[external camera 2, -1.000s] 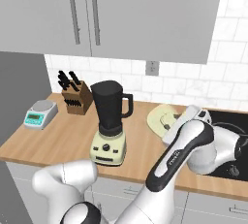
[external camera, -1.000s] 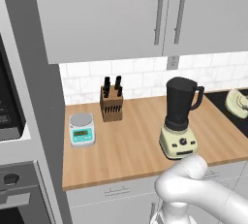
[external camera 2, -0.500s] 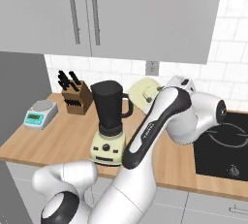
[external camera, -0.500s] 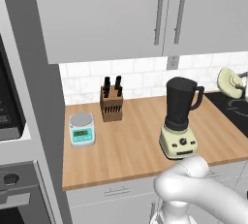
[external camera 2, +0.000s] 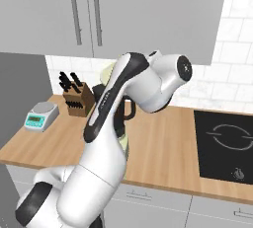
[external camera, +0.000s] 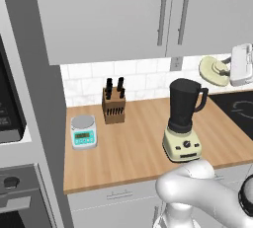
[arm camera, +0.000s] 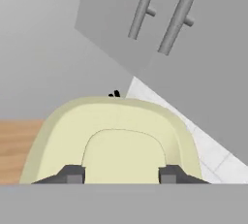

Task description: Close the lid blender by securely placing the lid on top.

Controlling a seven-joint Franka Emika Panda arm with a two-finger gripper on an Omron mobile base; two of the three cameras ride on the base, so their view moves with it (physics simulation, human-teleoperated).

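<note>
Pincer (arm camera: 117, 174) clamped on the lid (external camera: 213, 70), held high in the air, tilted. Blender (external camera: 183, 121) stands open-topped on the bench (external camera: 128, 143), near its front edge.

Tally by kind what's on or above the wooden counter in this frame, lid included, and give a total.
Blender: 1
Lid, held up in the pincer to the right of the jar: 1
Knife block: 1
Kitchen scale: 1
Total: 4
</note>
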